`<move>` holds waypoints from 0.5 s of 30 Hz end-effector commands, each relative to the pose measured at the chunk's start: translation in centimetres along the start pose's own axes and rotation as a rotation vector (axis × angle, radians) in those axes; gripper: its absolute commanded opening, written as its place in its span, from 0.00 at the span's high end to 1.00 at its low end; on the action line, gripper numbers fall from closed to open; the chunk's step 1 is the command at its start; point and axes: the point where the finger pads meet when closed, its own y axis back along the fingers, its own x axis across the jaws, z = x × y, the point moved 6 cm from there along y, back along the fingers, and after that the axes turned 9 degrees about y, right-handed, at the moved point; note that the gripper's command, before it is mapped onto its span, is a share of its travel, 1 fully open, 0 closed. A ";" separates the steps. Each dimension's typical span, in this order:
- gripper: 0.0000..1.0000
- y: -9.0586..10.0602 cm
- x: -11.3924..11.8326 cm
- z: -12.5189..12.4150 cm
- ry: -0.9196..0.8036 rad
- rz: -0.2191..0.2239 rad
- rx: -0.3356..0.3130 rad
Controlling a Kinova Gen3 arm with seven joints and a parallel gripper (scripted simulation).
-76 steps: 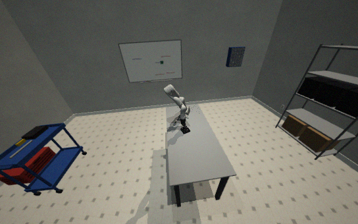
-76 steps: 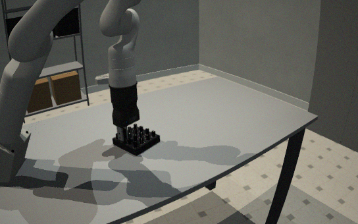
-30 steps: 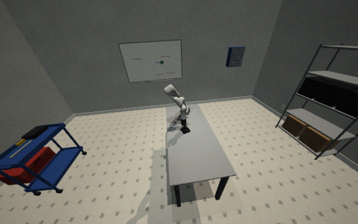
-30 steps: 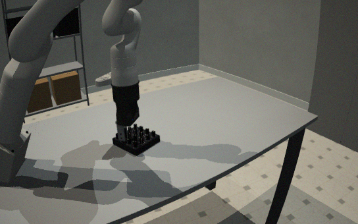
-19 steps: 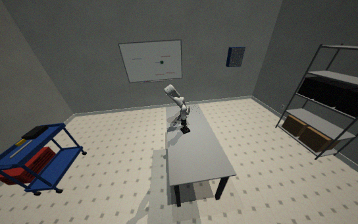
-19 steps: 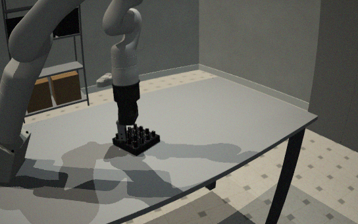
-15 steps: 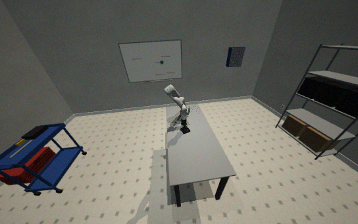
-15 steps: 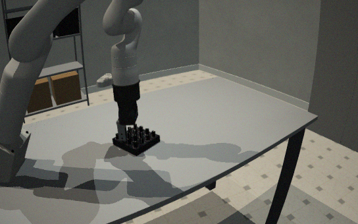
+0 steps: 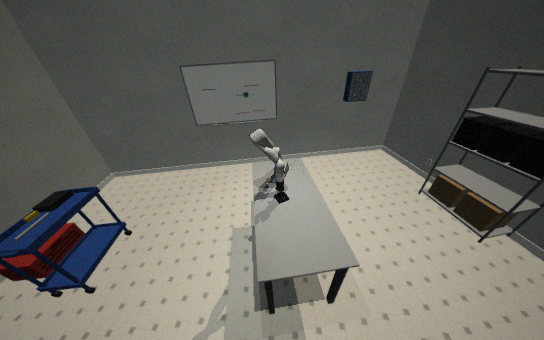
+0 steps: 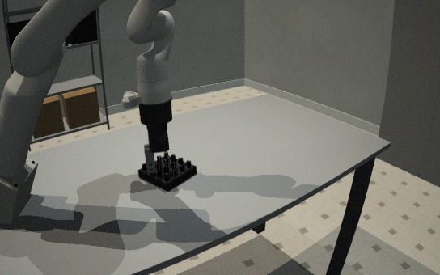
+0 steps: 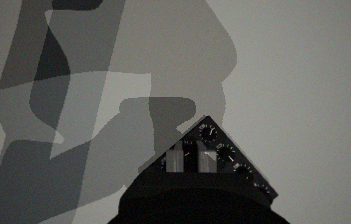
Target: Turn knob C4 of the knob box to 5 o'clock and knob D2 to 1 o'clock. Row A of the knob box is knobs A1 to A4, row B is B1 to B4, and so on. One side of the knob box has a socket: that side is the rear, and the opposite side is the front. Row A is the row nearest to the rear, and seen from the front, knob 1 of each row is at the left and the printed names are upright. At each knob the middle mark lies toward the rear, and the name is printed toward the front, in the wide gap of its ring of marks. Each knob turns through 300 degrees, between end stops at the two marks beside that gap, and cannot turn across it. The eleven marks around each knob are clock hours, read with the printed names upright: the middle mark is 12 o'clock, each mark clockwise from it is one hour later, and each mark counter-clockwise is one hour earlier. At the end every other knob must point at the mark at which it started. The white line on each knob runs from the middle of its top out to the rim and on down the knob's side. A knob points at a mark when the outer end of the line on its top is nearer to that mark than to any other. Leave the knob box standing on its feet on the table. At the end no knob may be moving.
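On the pale, smooth table [image 9: 297, 225] [image 10: 251, 137] [image 11: 301, 65], the squat black knob box [image 9: 281, 197] [image 10: 169, 186] [image 11: 268, 191] sits beneath the pincer [image 10: 158, 162] [image 11: 191, 161], whose flat metallic fingers stand close around one cylindrical knob [image 11: 190, 151], presumably to twist it, though whether they actually grip it cannot be told.

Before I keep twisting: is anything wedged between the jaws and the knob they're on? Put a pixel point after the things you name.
Nothing visible. The jaws [image 10: 150, 166] reach down among the knobs on the box [image 10: 168, 184] [image 11: 271, 194], straddling one; neighbouring knobs [image 11: 225, 152] stand close beside them.
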 end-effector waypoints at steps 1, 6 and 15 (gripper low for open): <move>0.70 0.0 0.1 0.0 0.024 0.001 0.001; 0.70 0.0 0.1 0.0 0.117 0.001 0.001; 0.70 0.0 0.1 0.0 0.277 0.001 0.001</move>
